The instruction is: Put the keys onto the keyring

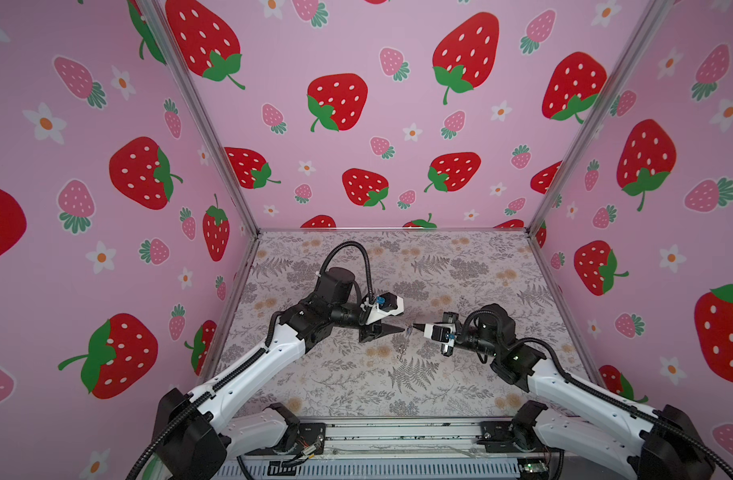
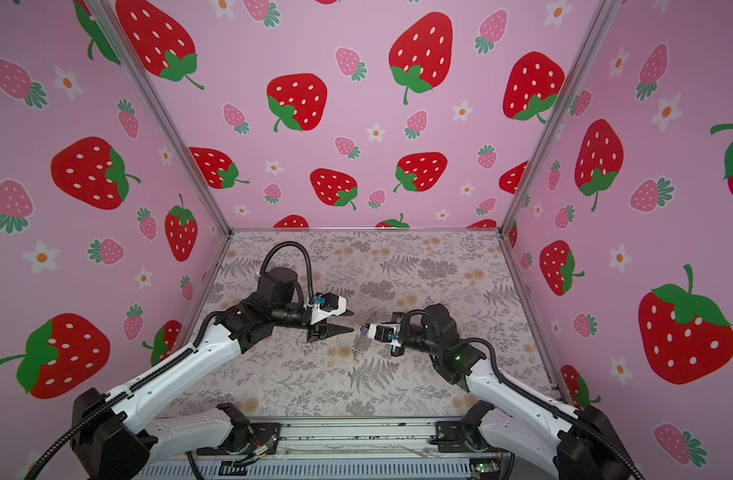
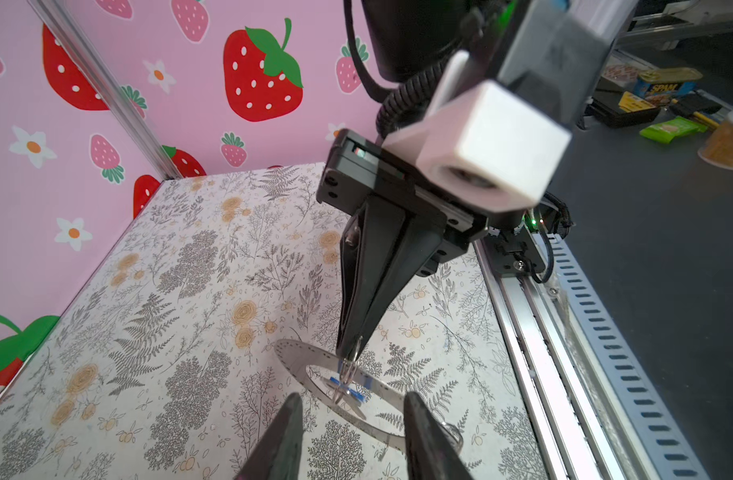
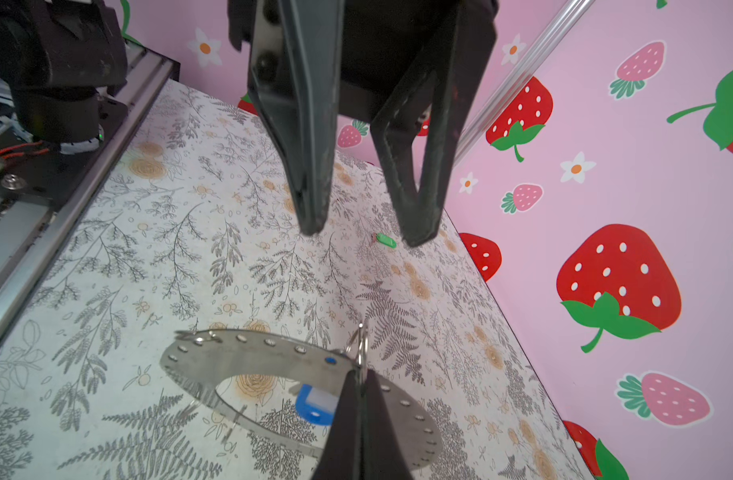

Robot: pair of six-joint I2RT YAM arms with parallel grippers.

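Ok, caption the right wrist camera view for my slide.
Right gripper pinches the flat keyring, blue key showing through its hole; open left gripper faces it; green key lies on the table.

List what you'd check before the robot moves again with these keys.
1. Right gripper shut on the keyring: ok, pinched at the rim.
2. Left gripper open and empty: ok.
3. Green key free to pick up: ok, it lies alone on the table, away from the keyring.
4. Blue key on the keyring: cannot tell. It shows through the hole, but the right fingers hide any link.
5. Grippers apart from each other: ok, both top views show a gap between them.
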